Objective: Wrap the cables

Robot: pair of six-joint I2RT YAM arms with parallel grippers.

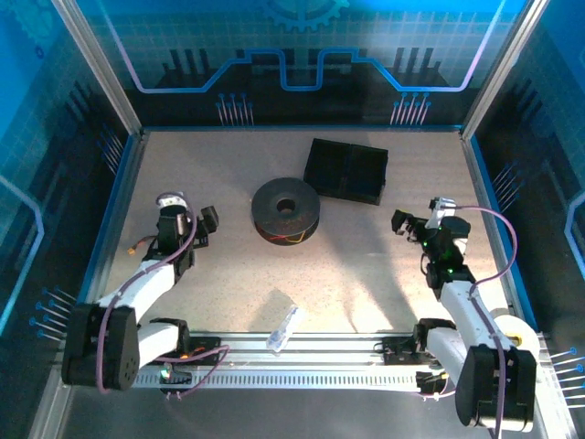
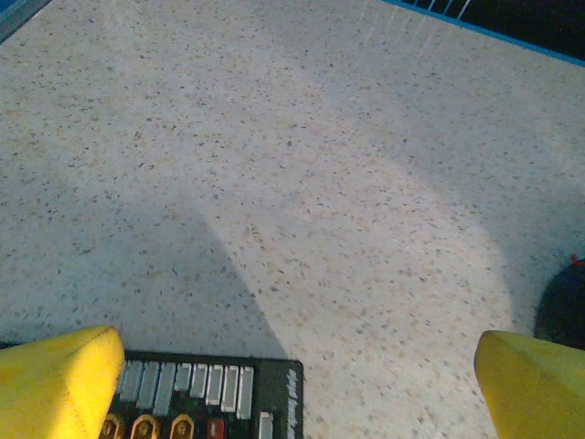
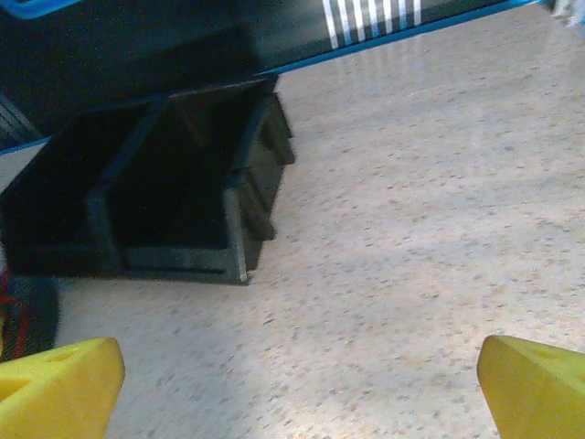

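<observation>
currently raised and moving at either side of the table (image 1: 366, 274): left gripper (image 1: 192, 219) w/ jaws spread wide, holding nothing; same for right gripper (image 1: 419, 218), wide apart, empty, facing the black bin (image 3: 155, 183). as for the cables (image 1: 291, 240): thin yellow-orange & red strands, peeking from the side of the black spool (image 1: 286, 208), mid-table, btwn both grippers, touched by neither.

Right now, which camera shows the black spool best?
The top camera: the whole spool from above. The left wrist catches its dark edge, the right wrist a corner with red wire.
</observation>
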